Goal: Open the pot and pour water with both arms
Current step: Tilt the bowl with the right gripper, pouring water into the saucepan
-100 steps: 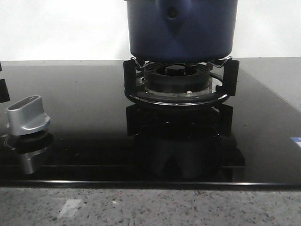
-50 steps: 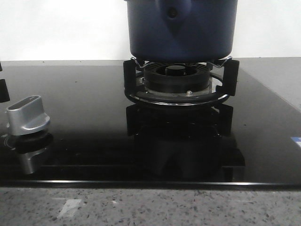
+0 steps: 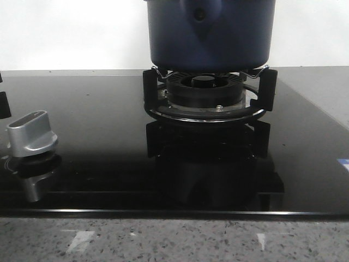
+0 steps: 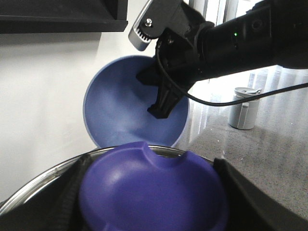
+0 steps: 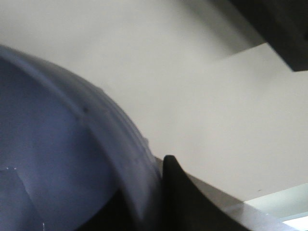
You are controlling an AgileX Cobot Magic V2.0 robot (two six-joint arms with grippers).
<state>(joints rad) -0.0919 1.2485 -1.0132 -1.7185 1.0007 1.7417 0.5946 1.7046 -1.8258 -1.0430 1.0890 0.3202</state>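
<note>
While parked on the burner grate (image 3: 150, 87), looks heavy and slick, that pot (image 3: 210, 33). Best grabbed by the handle (image 4: 154, 178). Left gripper (image 4: 154, 197) straddling it, squeeze impossible to tell. Right gripper (image 4: 161, 106) pinching the lid (image 4: 115, 110).

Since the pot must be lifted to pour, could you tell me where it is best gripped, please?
Grip the pot by its blue handle tab above the pointed mount, coming from the front: the smooth round wall offers the jaws nothing.
</note>
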